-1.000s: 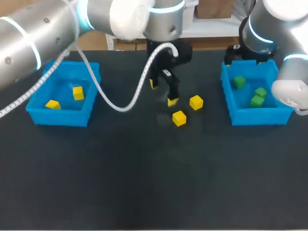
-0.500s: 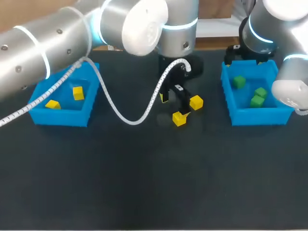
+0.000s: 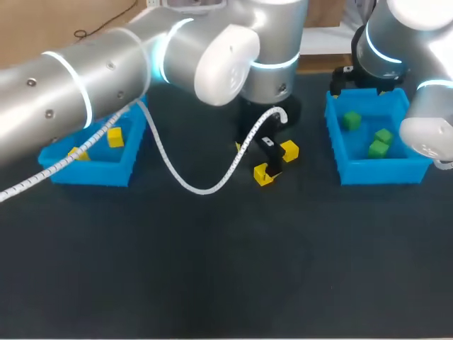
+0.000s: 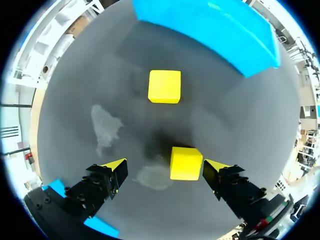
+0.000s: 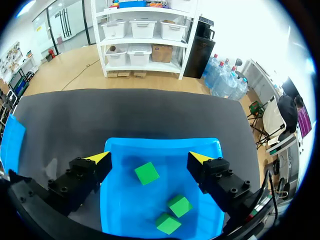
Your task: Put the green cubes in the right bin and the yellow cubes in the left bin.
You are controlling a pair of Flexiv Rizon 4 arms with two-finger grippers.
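The left end effector point(image 4: 165, 167) is low over the dark tabletop point(image 3: 212, 269) with its fingers spread wide, gripping nothing. A yellow cube point(image 4: 186, 163) sits on the tabletop between the two fingers. It is close against one yellow tip, though contact cannot be made out, and well apart from the other. A second yellow cube point(image 4: 164, 86) lies ahead of the fingers, apart from the first. Farther ahead, beyond it, is a wall of the right bin point(image 4: 215, 30).

In the head view, this end effector point(image 3: 253, 159) is under the left arm's wrist, and the nearer cube point(image 3: 263, 175) is at the foot of one finger. The other loose cube point(image 3: 288, 150) is just beside it, on the side toward the right bin point(image 3: 333, 142).

The right end effector point(image 5: 150, 159) hangs above the right bin point(image 5: 115, 200), fingers spread and empty. Three green cubes lie in the bin below it — one point(image 5: 147, 173) between the fingertips and two point(image 5: 179, 205) point(image 5: 167, 223) closer in under the wrist.

The left bin point(image 3: 92, 173) is well off to the left end effector's far side — two more yellow cubes point(image 3: 115, 136) point(image 3: 76, 153) lie in it.
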